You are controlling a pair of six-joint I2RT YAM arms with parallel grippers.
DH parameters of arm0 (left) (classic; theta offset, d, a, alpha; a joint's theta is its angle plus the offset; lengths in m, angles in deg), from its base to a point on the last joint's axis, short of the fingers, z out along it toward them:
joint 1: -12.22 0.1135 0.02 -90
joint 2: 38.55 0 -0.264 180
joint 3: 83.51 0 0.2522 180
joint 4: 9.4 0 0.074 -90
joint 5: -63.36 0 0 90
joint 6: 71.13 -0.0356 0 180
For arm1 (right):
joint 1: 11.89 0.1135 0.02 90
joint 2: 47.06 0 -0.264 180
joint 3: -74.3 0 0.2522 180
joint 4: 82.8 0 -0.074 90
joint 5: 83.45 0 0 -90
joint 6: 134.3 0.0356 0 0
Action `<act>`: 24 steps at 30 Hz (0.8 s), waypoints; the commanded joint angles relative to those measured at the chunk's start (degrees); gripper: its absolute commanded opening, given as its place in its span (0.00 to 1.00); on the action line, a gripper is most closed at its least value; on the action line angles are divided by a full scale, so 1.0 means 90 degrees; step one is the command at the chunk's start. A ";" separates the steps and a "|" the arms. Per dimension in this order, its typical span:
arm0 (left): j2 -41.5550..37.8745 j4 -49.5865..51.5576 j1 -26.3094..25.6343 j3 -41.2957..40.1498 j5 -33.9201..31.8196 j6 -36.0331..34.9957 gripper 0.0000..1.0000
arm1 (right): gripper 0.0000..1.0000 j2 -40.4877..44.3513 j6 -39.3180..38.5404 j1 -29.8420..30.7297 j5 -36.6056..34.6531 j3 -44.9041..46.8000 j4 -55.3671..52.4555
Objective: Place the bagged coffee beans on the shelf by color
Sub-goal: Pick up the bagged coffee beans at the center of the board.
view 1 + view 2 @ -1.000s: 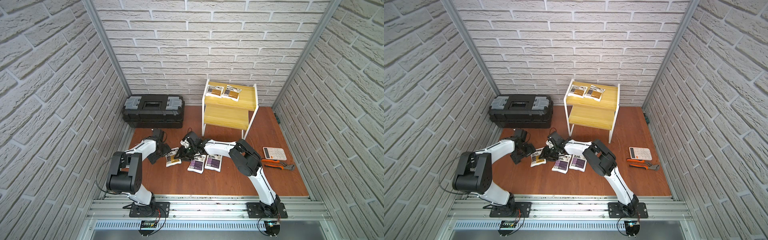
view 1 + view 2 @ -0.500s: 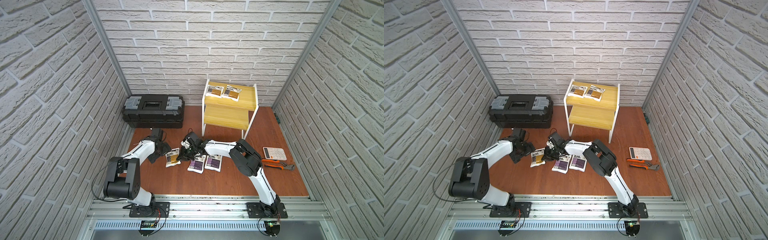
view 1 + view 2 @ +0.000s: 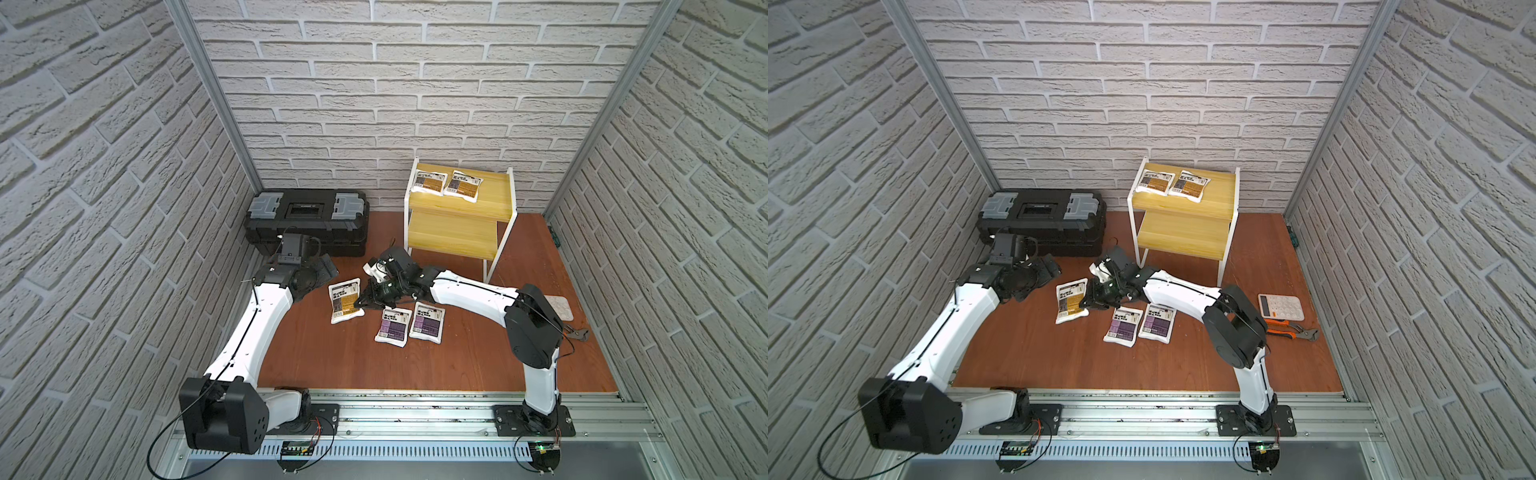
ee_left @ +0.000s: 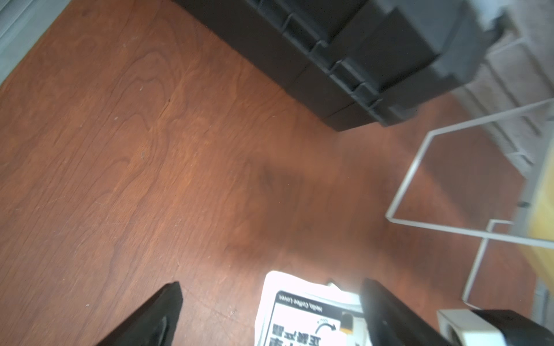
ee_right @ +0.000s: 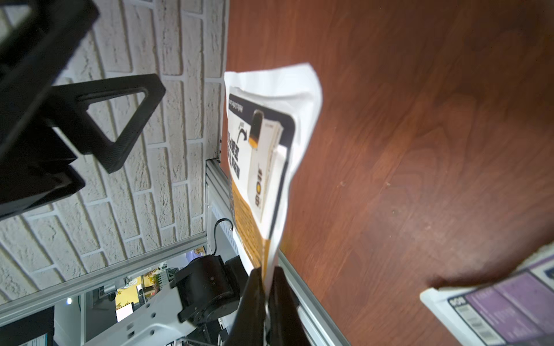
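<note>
Right gripper (image 5: 265, 284) clamps the yellow pouch (image 5: 260, 143) by its edge, at seven o'clock from the shelf (image 3: 457, 208); left gripper (image 4: 269, 284) gapes empty. Thin pinch, so keep lifting gently, then carry it to the top tier's yellow pair (image 3: 446, 185).

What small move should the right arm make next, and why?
Probably keep lifting: the right gripper is shut on the edge of the yellow pouch, already well clear of the table, and two other yellow pouches already lie on the shelf's top tier.
</note>
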 commanded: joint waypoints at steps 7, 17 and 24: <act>-0.0411 0.0410 -0.0821 0.1144 0.0346 -0.0546 0.98 | 0.02 0.1490 -0.0736 -0.0103 -0.0225 0.0009 -0.1067; -0.0065 0.0154 -0.1778 0.2637 0.0353 -0.0906 0.98 | 0.02 0.3121 -0.1360 -0.0615 -0.0750 -0.0086 -0.2318; 0.0387 -0.0080 -0.2203 0.3563 0.0472 -0.1221 0.98 | 0.02 0.3964 -0.1595 -0.1132 -0.1087 -0.0484 -0.2861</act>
